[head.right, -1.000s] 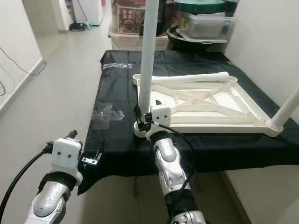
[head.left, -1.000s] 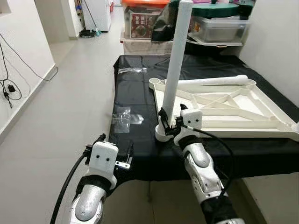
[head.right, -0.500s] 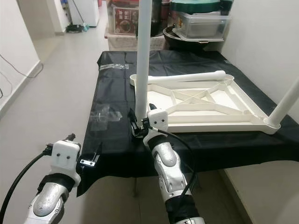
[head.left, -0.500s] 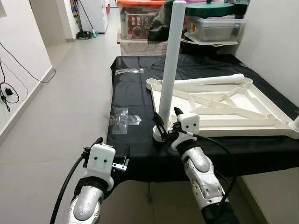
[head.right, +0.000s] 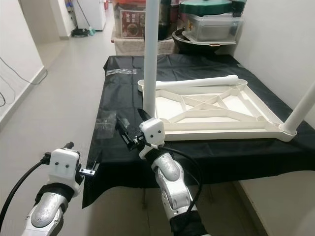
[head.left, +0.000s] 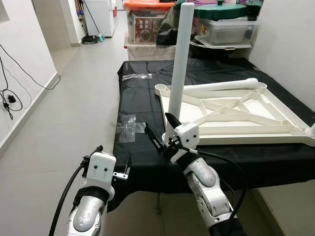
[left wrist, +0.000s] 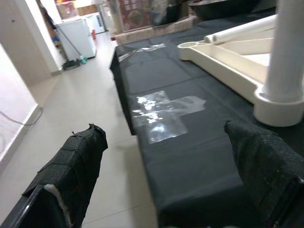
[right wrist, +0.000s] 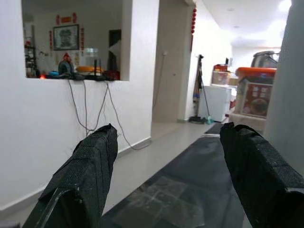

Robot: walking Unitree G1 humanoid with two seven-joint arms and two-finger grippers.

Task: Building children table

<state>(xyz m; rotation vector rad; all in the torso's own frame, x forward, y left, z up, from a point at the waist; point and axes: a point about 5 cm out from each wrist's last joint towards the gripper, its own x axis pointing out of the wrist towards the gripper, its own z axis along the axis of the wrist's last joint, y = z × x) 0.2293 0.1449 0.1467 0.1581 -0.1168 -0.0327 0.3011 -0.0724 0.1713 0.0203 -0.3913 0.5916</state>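
A white children's table top (head.left: pixel 246 141) lies upside down on a black cloth (head.left: pixel 142 98). One white leg (head.left: pixel 179 59) stands upright in its near-left corner socket (left wrist: pixel 280 114). A second leg (head.left: pixel 221 86) lies across the far rim, and a third (head.right: pixel 301 110) stands at the near-right corner. My right gripper (head.left: pixel 161 132) is open, just left of the upright leg's base, pointing away from it with nothing between its fingers (right wrist: pixel 80 185). My left gripper (left wrist: pixel 166 175) is open, low in front of the cloth's near-left corner.
Strips of clear tape lie on the cloth left of the table top, with another (head.left: pixel 137 74) farther back. Storage boxes (head.left: pixel 147 24) and lidded tubs (head.left: pixel 231 29) stand behind. A wall with cables (head.left: pixel 10 93) is on the left, across open tiled floor.
My right gripper has come off the base of the upright leg and swung to the left, fingers now apart. The leg stays standing in its socket. The left arm has sunk slightly.
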